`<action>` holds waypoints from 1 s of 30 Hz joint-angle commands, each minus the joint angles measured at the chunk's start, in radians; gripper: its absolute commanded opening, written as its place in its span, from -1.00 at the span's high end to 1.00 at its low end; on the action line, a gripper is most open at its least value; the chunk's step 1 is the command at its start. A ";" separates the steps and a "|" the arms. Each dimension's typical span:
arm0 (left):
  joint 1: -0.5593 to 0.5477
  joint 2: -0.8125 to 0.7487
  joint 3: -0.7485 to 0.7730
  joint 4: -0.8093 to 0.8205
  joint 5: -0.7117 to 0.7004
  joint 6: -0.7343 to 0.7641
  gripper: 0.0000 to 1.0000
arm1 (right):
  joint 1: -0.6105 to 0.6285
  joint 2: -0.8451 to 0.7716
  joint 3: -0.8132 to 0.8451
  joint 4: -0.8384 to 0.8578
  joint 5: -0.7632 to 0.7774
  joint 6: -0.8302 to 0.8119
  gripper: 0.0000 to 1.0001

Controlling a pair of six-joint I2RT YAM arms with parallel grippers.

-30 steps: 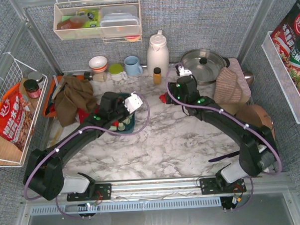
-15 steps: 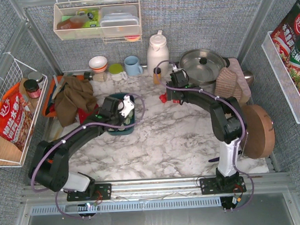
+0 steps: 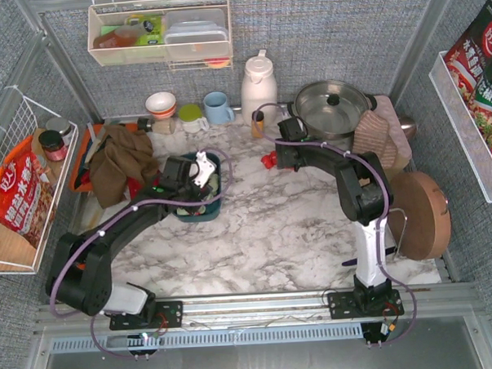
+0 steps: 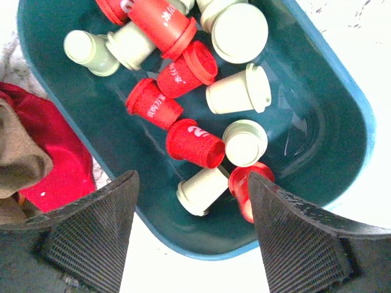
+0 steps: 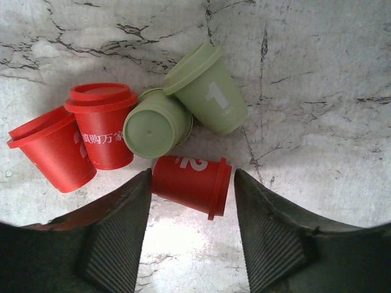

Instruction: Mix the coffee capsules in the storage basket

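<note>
The dark teal storage basket (image 3: 200,213) sits left of centre, and in the left wrist view (image 4: 317,122) it holds several red (image 4: 194,143) and mint green (image 4: 235,91) coffee capsules lying jumbled. My left gripper (image 3: 203,174) hangs open over the basket's near end (image 4: 192,195), holding nothing. A small pile of capsules (image 3: 268,160) lies on the marble by the amber bottle. My right gripper (image 3: 276,157) is open and straddles one red capsule (image 5: 190,183) lying on its side. Two mint capsules (image 5: 206,94) and two red ones (image 5: 101,125) lie just beyond it.
The amber bottle (image 3: 258,123), a white thermos (image 3: 258,86), a blue mug (image 3: 218,108) and a lidded pot (image 3: 334,105) line the back. A brown cloth (image 3: 122,161) over an orange tray (image 3: 86,159) lies left of the basket. A round wooden board (image 3: 423,213) stands at the right.
My right arm has swung up and reached back, bringing its gripper down over the loose capsules by the bottle. My left gripper has shifted slightly over the basket.
</note>
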 commanded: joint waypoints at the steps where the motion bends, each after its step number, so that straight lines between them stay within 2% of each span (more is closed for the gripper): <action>1: 0.002 -0.051 -0.020 0.080 0.005 -0.021 -0.65 | 0.000 0.008 0.012 -0.006 -0.019 -0.003 -0.11; 3: 0.003 -0.100 -0.042 0.140 0.027 -0.021 -0.78 | 0.001 0.000 0.001 0.007 -0.024 -0.007 0.06; 4: 0.002 -0.124 -0.055 0.175 0.053 -0.015 -0.96 | 0.000 -0.011 -0.006 0.011 -0.026 -0.009 0.14; 5: 0.003 -0.153 -0.073 0.221 0.078 -0.015 -0.98 | 0.000 -0.021 -0.013 0.015 -0.028 -0.012 0.20; 8: 0.002 -0.248 -0.158 0.400 0.169 -0.020 -0.99 | 0.001 -0.066 -0.042 0.023 -0.058 -0.011 0.31; 12: -0.004 -0.360 -0.329 0.727 0.360 -0.022 -0.99 | 0.025 -0.190 -0.124 0.059 -0.136 -0.001 0.40; 16: -0.024 -0.409 -0.465 0.983 0.483 -0.009 -0.99 | 0.083 -0.380 -0.264 0.197 -0.319 0.055 0.41; 22: -0.075 -0.403 -0.504 1.070 0.543 0.023 -0.99 | 0.231 -0.613 -0.468 0.534 -0.590 0.194 0.41; 26: -0.121 -0.403 -0.539 1.163 0.558 0.039 -0.97 | 0.311 -0.669 -0.564 0.669 -0.657 0.270 0.41; 30: -0.150 -0.413 -0.561 1.196 0.573 0.073 -0.82 | 0.353 -0.690 -0.598 0.721 -0.675 0.296 0.41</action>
